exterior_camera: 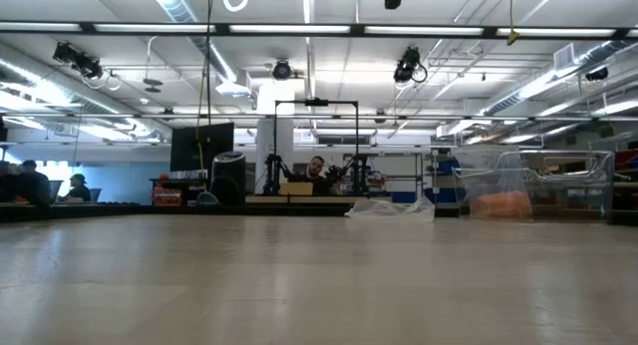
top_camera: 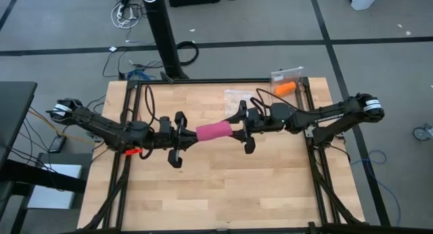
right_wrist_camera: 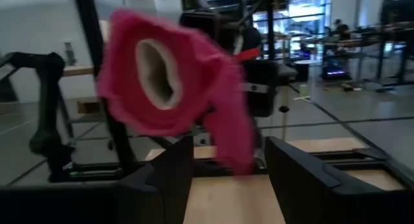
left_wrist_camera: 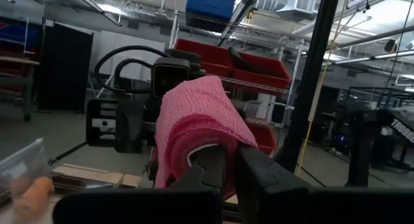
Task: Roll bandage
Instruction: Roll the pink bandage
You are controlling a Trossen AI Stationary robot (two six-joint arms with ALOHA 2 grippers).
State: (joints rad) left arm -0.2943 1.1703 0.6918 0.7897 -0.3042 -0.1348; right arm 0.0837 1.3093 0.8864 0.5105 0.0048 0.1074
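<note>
Over mid-table (top_camera: pixel 203 186) the rolled pink bandage (top_camera: pixel 212 132) is pinched by the shut left gripper (top_camera: pixel 184 135) at 9 o'clock, while the right gripper (top_camera: pixel 237 130), fingers apart, is probably wanted next to tuck the tail.

Orange roll (top_camera: pixel 285 88) beside clear plastic bag (top_camera: pixel 238 97) at wooden table (top_camera: pixel 223 186) far edge.

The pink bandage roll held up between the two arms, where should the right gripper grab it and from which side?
Probably the roll's free end, straight along its axis. The bandage lies level above the table, its far end pinched by the left gripper. The open right gripper faces the hollow end, where a loose tail hangs.
</note>
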